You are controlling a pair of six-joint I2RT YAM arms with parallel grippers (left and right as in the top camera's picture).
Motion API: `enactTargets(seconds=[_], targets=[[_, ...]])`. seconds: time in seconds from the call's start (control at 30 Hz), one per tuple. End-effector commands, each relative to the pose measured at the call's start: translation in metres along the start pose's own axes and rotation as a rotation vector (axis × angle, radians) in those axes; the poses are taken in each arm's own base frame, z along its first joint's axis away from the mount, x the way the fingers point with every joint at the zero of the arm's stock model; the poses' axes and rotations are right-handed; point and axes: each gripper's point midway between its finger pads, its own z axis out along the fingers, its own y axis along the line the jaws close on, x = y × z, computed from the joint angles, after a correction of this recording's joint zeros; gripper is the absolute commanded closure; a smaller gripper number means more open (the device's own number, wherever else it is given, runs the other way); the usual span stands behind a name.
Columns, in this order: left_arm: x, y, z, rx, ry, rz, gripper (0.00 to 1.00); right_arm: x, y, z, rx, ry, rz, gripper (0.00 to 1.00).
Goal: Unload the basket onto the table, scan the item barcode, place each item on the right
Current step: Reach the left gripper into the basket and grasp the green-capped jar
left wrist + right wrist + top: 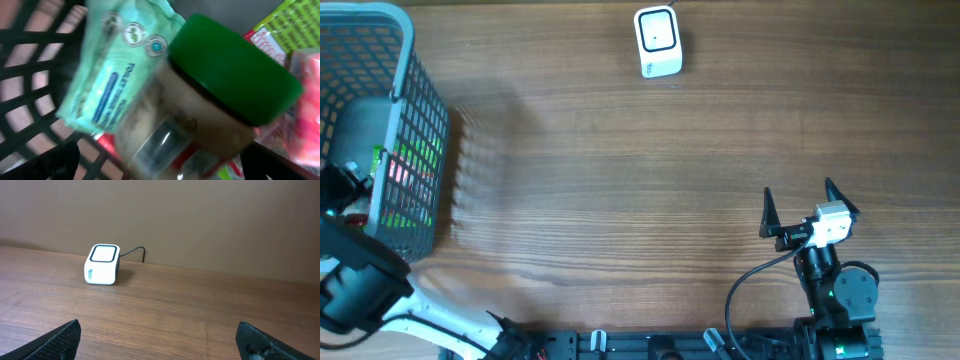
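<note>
Little wording can be read with any certainty. The pale green pouch (pixel 107 85) carries a line of dark blue capitals running along its length beside a blue bar, reading "TOILET TISSUE", and three round emblems (pixel 135 35) near its top edge with no legible marks. The red packet (pixel 267 42) shows white lettering, smeared. The jar (pixel 200 120) label is a blur. The white scanner (pixel 102 264) bears a small teal mark on its front, too small to read.
</note>
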Motion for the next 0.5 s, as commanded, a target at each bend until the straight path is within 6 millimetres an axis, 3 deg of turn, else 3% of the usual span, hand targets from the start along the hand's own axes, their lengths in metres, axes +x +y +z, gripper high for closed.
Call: enactTargets(seconds=[0.0,0.13,0.2,0.23,0.37,0.47], targets=[[0.001,-0.005,0.028,0.015,0.056,0.017,0.00,-0.002,0.000,0.000,-0.004,-0.008,-0.006,0.00],[-0.007,-0.007,0.040,0.014,0.040,0.015,0.05,-0.002,0.000,0.000,-0.004,-0.008,-0.006,0.00],[-0.014,-0.006,0.038,0.012,0.011,0.010,0.19,-0.002,0.000,0.000,-0.004,-0.008,-0.005,0.00],[-0.017,-0.006,0.037,0.012,0.001,0.009,0.34,-0.002,0.000,0.000,-0.004,-0.008,-0.006,0.00],[-0.028,-0.006,0.020,0.025,-0.047,0.003,0.45,-0.002,0.000,0.000,-0.004,-0.008,-0.006,0.00],[-0.040,-0.017,-0.008,0.103,-0.129,0.000,0.47,-0.002,0.000,0.000,-0.004,-0.008,-0.006,0.00]])
